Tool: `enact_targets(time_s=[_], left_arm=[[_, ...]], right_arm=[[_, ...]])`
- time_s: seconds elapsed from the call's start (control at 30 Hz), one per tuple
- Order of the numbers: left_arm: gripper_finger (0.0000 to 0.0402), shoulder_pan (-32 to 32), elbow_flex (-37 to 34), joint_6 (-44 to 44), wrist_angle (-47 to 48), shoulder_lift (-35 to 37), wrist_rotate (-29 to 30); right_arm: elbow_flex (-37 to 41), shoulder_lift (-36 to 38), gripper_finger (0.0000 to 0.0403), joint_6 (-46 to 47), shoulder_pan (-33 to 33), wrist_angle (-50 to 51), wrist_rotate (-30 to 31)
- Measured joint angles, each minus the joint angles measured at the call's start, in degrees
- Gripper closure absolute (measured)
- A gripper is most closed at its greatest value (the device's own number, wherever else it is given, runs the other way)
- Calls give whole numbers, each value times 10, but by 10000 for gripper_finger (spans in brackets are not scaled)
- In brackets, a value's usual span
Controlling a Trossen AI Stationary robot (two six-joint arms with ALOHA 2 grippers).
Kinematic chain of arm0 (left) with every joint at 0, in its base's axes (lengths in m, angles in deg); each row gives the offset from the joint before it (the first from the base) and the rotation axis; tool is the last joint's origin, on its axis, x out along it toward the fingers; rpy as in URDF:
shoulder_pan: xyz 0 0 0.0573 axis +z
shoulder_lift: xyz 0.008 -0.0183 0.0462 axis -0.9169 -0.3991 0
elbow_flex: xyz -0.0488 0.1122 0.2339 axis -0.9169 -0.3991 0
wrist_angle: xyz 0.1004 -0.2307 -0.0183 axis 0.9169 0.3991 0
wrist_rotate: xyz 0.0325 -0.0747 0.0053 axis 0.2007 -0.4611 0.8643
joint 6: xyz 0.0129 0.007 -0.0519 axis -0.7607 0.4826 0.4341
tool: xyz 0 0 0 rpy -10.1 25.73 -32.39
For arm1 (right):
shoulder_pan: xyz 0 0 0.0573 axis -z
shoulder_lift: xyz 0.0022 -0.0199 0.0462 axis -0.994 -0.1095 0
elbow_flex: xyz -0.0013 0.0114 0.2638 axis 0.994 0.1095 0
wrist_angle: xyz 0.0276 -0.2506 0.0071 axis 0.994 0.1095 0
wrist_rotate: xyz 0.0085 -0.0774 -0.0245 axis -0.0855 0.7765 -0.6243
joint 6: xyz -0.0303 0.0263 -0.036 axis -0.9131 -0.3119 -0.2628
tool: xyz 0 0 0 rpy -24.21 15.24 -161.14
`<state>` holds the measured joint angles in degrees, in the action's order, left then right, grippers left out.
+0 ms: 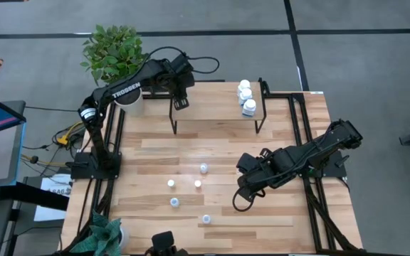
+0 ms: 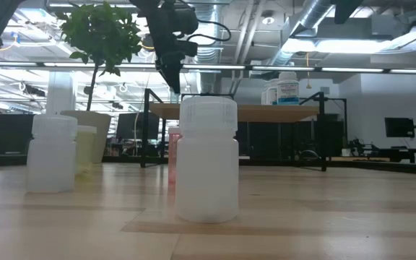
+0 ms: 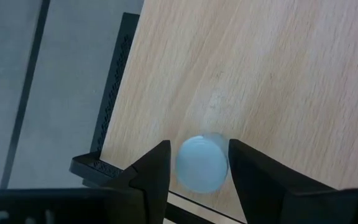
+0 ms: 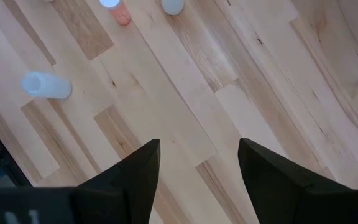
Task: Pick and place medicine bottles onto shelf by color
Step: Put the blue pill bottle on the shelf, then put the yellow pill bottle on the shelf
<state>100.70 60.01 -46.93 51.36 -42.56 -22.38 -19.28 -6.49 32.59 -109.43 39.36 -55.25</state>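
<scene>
The shelf (image 1: 216,107) stands at the table's far side, and three white bottles (image 1: 246,97) stand on its right end. My left gripper (image 3: 199,165) points down over the shelf's left end, open. Its fingers stand close on either side of a light-blue-capped vial (image 3: 201,163), which stands upright on the shelf top. A thin gap shows at one finger. Several small bottles (image 1: 203,168) stand loose on the table's near middle. My right gripper (image 4: 197,168) hovers open above bare table to their right, holding nothing.
A white pot with a green plant (image 1: 119,57) stands just left of the shelf, close to my left arm. A second plant (image 1: 105,235) sits at the near left corner. Black frame rails (image 1: 301,128) run along the table's right side.
</scene>
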Motion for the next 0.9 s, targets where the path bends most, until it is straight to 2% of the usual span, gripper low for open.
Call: enact_targets(time_s=[0.2, 0.37, 0.53, 0.8, 0.9], left_arm=[[250, -11, 28, 0, 13, 0, 0], [250, -26, 86, 4, 27, 0, 0], [250, -52, 156, 62, 92, 0, 0], [250, -126, 246, 143, 256, 1, -86], [250, -162, 253, 157, 262, 3, -91]], right_arm=[[0, 0, 163, 0, 0, 0, 0], [0, 0, 163, 0, 0, 0, 0], [0, 0, 163, 0, 0, 0, 0], [0, 0, 163, 0, 0, -6, 0], [0, 0, 163, 0, 0, -13, -1]])
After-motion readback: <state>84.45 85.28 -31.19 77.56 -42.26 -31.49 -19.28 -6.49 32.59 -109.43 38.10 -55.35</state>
